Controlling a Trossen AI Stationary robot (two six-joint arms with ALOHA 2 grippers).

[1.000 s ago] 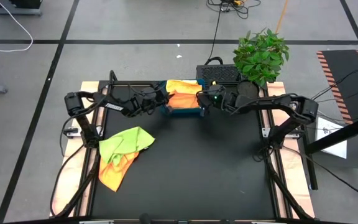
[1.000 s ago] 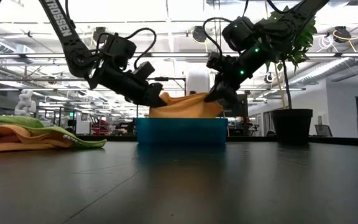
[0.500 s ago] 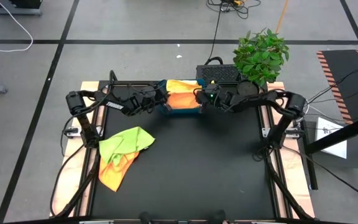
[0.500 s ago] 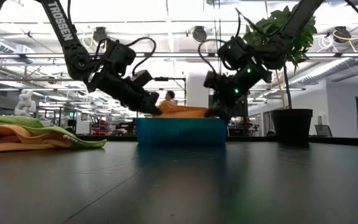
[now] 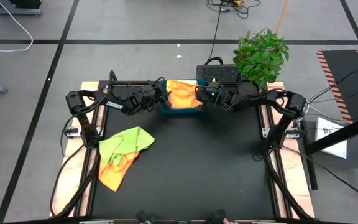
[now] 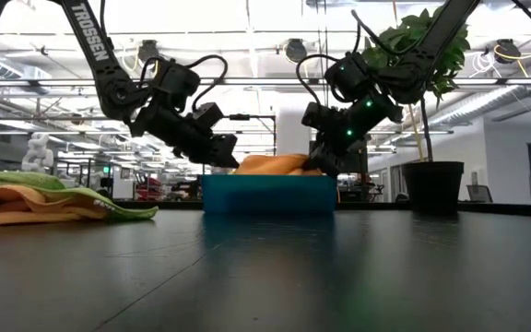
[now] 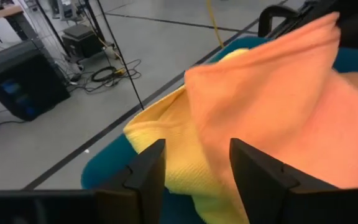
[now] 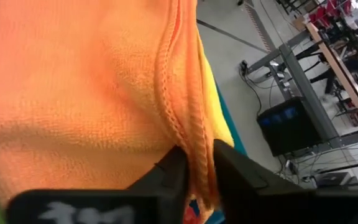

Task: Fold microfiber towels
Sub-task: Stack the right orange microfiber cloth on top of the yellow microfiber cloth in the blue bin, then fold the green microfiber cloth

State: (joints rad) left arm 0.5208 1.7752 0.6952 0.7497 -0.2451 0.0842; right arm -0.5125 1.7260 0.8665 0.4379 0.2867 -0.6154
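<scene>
Upper centre, tray [image 5: 180, 112]: your left end effector [image 5: 160, 99] spread, released; right end effector [image 5: 199, 96] pinching orange towel [image 5: 182, 96] hem.

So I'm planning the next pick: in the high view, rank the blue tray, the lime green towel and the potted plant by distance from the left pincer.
1. Blue tray, right beside the left pincer.
2. Lime green towel, table's left side.
3. Potted plant, far right corner.

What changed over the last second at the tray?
The orange towel, earlier held up in a peak between both hands, has dropped into the blue tray. The left hand has opened and let go; the right hand has lowered, towel edge still between its fingers. The green and orange towel pile hasn't moved.
</scene>
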